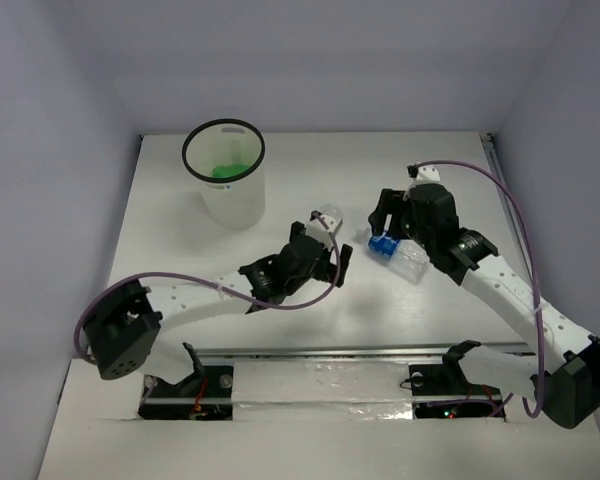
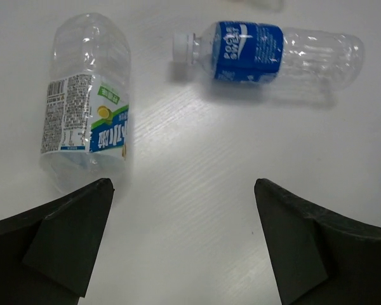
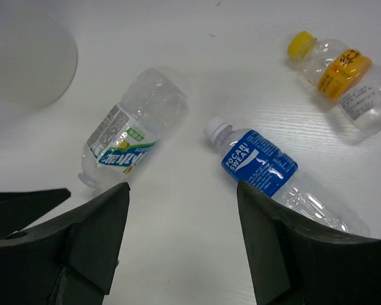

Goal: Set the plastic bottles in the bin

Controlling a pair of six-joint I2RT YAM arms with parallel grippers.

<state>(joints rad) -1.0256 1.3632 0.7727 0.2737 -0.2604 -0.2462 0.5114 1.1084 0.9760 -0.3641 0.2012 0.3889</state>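
Blue-label bottle not touching R gripper.

On my left wrist view, a bare strip of table runs ahead between the green-labelled clear bottle on the left and the Pocari Sweat bottle lying crosswise further out. My left gripper hangs over that strip, jaws wide, the left one just beside the clear bottle's end. My right gripper straddles the gap between the same two bottles, each jaw just beside one. The yellow-capped bottle lies apart, off to the right. Overhead, both wrists crowd the table's middle. The bin stands far left, mouth open upward, a green bottle inside.
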